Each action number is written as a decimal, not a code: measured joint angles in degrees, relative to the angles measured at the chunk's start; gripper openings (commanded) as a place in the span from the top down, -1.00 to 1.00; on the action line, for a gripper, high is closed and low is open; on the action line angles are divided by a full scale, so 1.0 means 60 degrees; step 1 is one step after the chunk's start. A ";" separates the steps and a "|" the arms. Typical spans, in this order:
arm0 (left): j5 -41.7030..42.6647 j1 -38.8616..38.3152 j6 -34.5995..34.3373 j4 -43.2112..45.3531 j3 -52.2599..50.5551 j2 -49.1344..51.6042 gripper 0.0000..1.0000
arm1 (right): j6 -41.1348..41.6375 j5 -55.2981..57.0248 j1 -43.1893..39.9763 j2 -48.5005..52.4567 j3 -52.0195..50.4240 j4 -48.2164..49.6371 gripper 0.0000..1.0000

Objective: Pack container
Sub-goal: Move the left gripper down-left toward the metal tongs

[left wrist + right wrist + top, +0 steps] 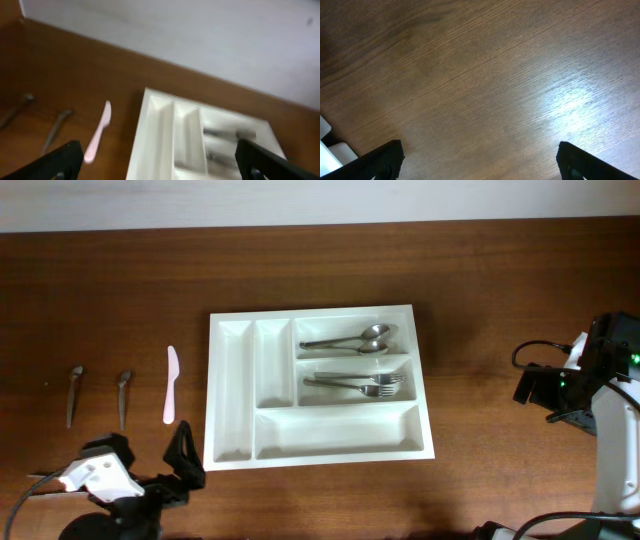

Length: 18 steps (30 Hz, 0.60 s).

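Observation:
The white container (232, 442) lies mid-table, with two spoons (352, 340) in its top wide compartment and two forks (360, 385) in the middle one. It also shows in the left wrist view (155, 145). A pink plastic knife (171, 383) lies left of it, also in the left wrist view (98, 132). Two metal utensils (75, 392) (123, 394) lie further left. My left gripper (170, 465) is open and empty near the front left edge (160, 167). My right gripper (535, 390) is open and empty over bare wood at the right (480, 167).
The wooden table (500, 280) ends at a pale wall along the back. A white object corner (327, 150) shows at the left edge of the right wrist view. Cables run near the right arm (620, 410).

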 measured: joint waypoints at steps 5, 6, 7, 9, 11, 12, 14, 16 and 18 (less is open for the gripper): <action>-0.0710 0.0000 -0.0943 -0.2382 0.0452 0.0361 -0.99 | -0.0004 0.0000 0.0000 0.0000 0.0000 0.0004 -0.98; -0.1049 0.0000 -0.1384 -0.3093 0.0685 0.0554 -0.99 | -0.0004 0.0004 0.0000 0.0000 0.0000 0.0000 -0.98; -0.1395 0.0004 -0.1763 -0.3577 0.0925 0.0769 -0.98 | -0.0004 0.0000 0.0000 0.0000 0.0000 -0.0004 -0.98; -0.1781 0.0011 -0.2313 -0.3876 0.1417 0.1213 -0.98 | 0.0000 0.0004 0.0000 0.0000 0.0000 0.0000 -0.98; -0.1807 0.0011 -0.2605 -0.3891 0.1803 0.1552 -0.98 | 0.0000 0.0000 0.0000 0.0000 0.0000 0.0004 -0.98; -0.1800 0.0011 -0.2703 -0.3985 0.1891 0.1632 -0.99 | 0.0000 0.0000 0.0000 0.0000 0.0000 0.0000 -0.98; -0.1905 0.0011 -0.2801 -0.4222 0.1909 0.1668 -0.99 | -0.0004 0.0000 0.0000 0.0000 0.0000 0.0004 -0.98; -0.2237 0.0015 -0.3034 -0.4543 0.1920 0.1701 -0.99 | -0.0004 0.0000 0.0000 0.0000 0.0000 0.0000 -0.98; -0.2685 0.0076 -0.3741 -0.5308 0.2033 0.1912 -0.99 | 0.0000 0.0000 0.0000 0.0000 0.0000 0.0000 -0.98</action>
